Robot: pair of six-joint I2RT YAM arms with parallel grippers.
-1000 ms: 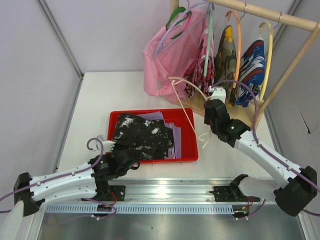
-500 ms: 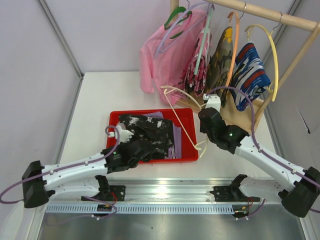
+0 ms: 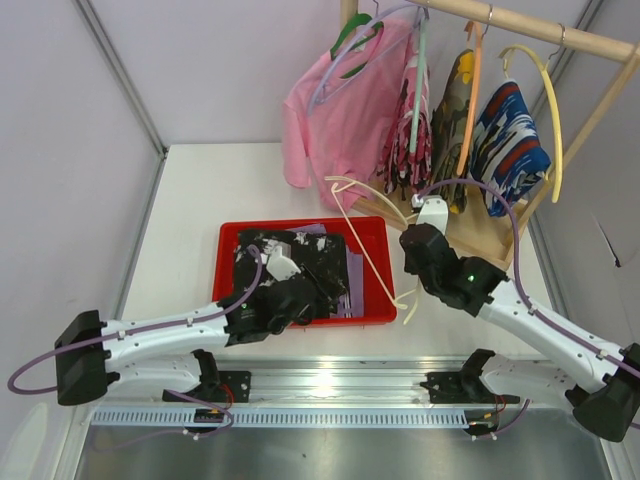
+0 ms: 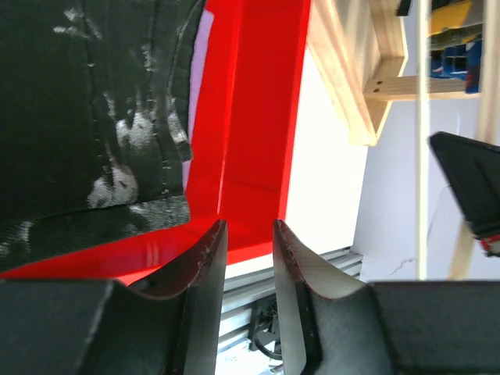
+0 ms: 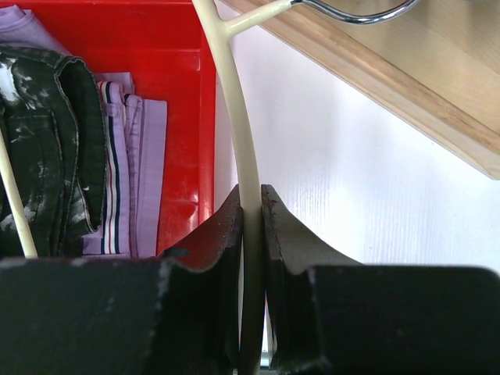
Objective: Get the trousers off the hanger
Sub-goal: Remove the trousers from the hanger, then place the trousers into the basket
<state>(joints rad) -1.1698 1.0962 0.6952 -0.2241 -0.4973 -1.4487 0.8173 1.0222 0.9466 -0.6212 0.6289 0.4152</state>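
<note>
White tabletop [image 3: 180, 200]: right tool [image 5: 251, 199] pinches cream hanger [image 5: 225, 78], left tool [image 4: 248, 230] spread near trousers [image 4: 78, 117].

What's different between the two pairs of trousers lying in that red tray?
The black speckled trousers are dark with white blotches; the lavender trousers are pale, with a striped band along one edge. The black pair lies on top, mostly in view; the lavender pair lies underneath, peeking out only at the edges. Both are cloth, off any hanger, and inside the red tray.
</note>
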